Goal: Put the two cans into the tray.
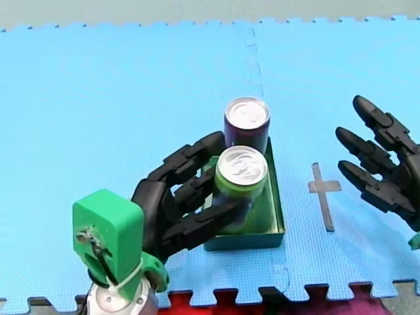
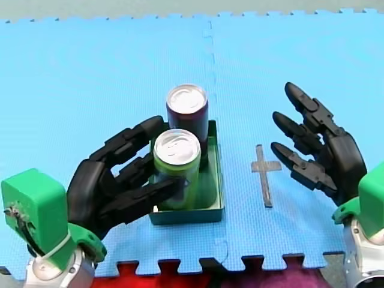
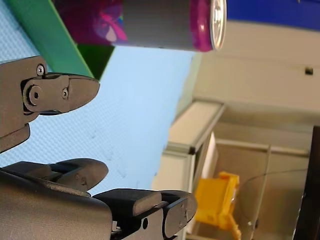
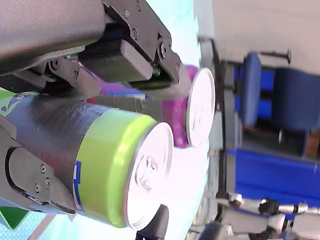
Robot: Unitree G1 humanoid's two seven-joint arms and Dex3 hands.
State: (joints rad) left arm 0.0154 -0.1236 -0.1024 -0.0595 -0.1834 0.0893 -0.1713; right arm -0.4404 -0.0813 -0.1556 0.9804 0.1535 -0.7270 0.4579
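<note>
The left hand [image 2: 105,186] comes in from the near left and is wrapped around the green can [image 2: 176,165]. Its thumb crosses the can's near side and its fingers press the side facing the arm. The second wrist view shows the same grip up close (black finger links lie against the can's green and dark label), with the can's silver top facing out. The can stands upright with its lower part inside the walls of the green tray [image 2: 217,180], at the tray's near end. I cannot tell whether its base touches the tray floor.

Just behind it, at the tray's far end, the purple can [image 2: 187,111] stands upright, close to the green one.

The right hand [image 2: 318,153] holds nothing and hovers off to the right of the tray, beyond a grey cross mark [image 2: 264,174] on the surface.

That surface is a blue foam mat [image 2: 90,72] of interlocking tiles, with red and purple material showing past the near edge. Past the mat, the wrist views show blue chairs [image 4: 290,100] and a yellow object [image 3: 220,200] on the floor.
</note>
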